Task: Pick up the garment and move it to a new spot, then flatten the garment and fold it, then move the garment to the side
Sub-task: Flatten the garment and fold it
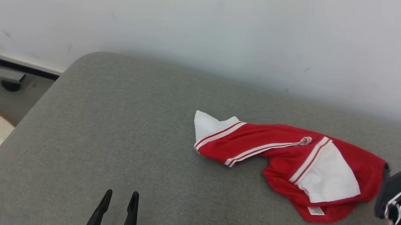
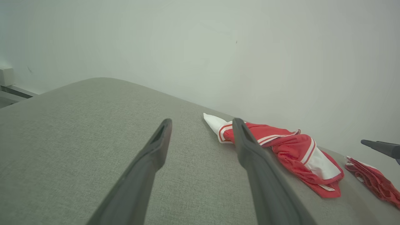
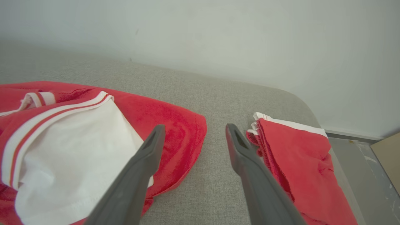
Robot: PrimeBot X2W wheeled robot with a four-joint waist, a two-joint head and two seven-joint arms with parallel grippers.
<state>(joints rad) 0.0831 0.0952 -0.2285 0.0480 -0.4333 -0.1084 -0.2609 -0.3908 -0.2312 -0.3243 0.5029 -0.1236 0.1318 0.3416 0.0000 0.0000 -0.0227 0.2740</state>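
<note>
Both jaws stand apart and empty. The left gripper point(image 1: 120, 193) hovers over the near edge of the grey cushion point(image 1: 112, 119). The right gripper point(image 3: 194, 126) is over the cushion's right side, above the gap between the garment point(image 1: 287, 156) and a folded red cloth point(image 3: 300, 156). Farther back on the cushion's right half, the garment lies crumpled. Flattening probably comes next, which calls for pinching opposite edges and drawing them apart.

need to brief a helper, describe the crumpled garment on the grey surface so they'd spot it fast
On the grey surface by the white wall, look right of centre. The crumpled garment sprawls there, red with white panels and striped trim, unlike the folded red garment at the right end.
</note>
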